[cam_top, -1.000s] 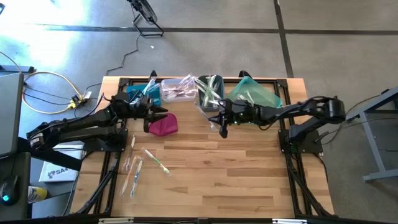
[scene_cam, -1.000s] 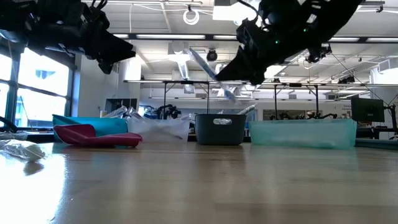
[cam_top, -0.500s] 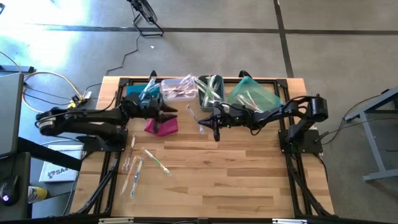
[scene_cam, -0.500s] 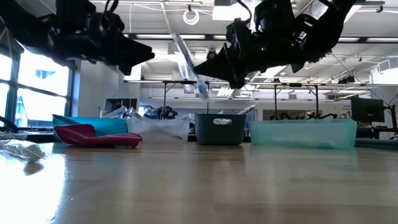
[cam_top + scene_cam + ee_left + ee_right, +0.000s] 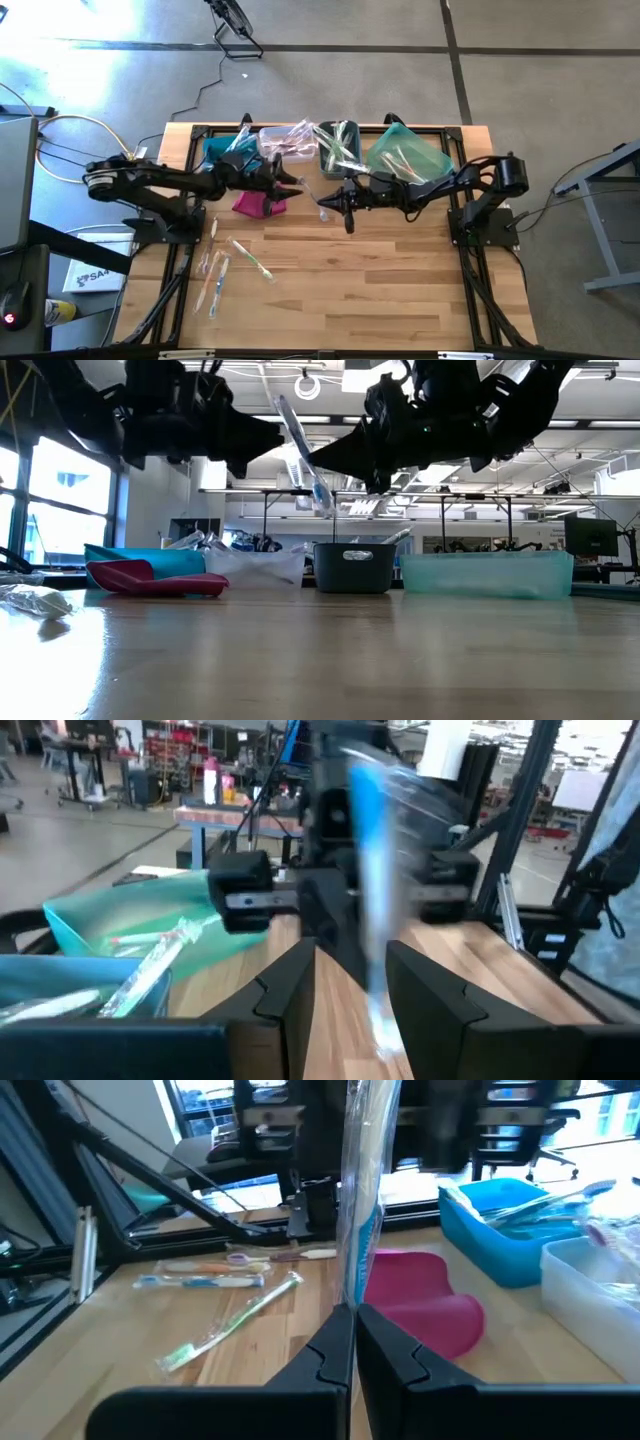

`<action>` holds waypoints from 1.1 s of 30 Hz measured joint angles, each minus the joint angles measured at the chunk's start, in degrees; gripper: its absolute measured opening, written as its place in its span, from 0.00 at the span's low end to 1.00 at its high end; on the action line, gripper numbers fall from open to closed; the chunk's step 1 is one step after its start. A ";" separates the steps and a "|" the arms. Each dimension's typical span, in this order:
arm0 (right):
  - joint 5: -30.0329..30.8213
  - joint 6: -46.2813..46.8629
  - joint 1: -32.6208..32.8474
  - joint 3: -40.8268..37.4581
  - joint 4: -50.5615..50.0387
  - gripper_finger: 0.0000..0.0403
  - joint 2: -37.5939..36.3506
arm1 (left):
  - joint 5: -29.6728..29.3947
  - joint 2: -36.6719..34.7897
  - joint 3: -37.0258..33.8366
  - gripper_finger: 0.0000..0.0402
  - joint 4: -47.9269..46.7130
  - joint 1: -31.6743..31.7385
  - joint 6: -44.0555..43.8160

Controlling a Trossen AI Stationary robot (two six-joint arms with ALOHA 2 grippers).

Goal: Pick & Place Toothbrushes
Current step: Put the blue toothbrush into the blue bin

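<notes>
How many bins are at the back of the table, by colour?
blue bin: 1
clear bin: 1
grey bin: 1
teal bin: 1
Total: 4

blue-handled toothbrush [image 5: 362, 1200], magenta pouch [image 5: 420, 1295], blue bin [image 5: 520, 1220].
</notes>
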 joint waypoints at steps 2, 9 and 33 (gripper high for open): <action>-0.09 -0.09 0.32 0.00 -0.04 0.01 0.00 | -0.09 1.19 1.65 0.30 -0.36 0.00 -1.23; 1.46 -0.18 0.51 0.00 -0.49 0.01 0.00 | 1.38 3.42 5.31 0.30 -2.70 0.02 -1.80; 4.34 -1.63 0.51 0.04 -0.19 0.01 -0.42 | 5.70 3.46 5.36 0.30 -7.53 0.00 -1.83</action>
